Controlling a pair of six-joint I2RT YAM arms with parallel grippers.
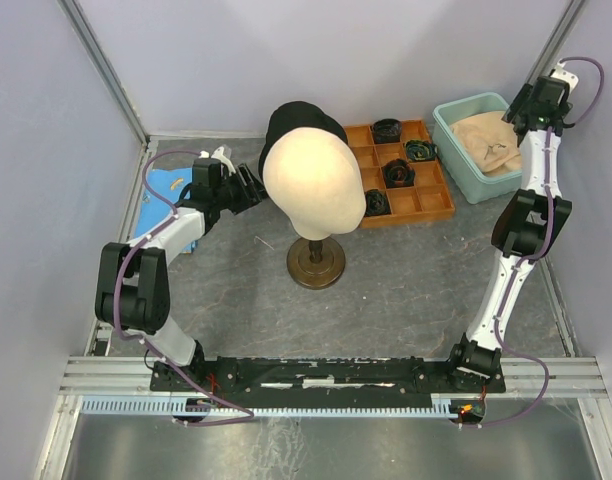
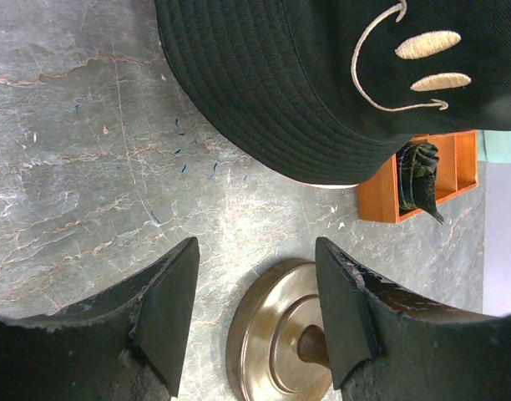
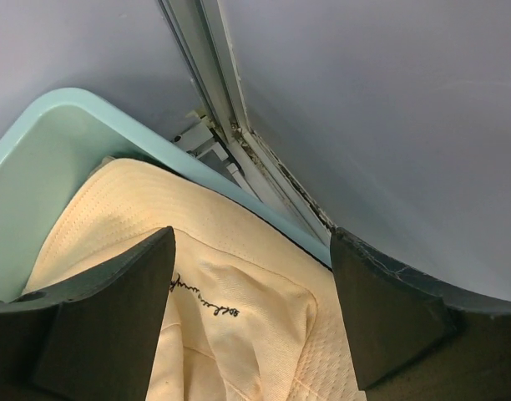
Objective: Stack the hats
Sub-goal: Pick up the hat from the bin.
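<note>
The black cap with its pale smiling logo sits pulled over the mannequin head, which stands on a brown stand near the middle of the tabletop. The head likely serves as the form on which the hats are stacked. The left gripper hangs low beside the head, toward the left edge, half open and holding nothing. Its jaws point at the cap's brim, probably so that it can steady or tidy the cap. A beige hat lies crumpled in the teal tub at the far right corner, beside an orange tray. The right gripper hovers just above this hat with jaws spread wide and empty, seemingly lined up to pinch the fabric and lift it out
</note>
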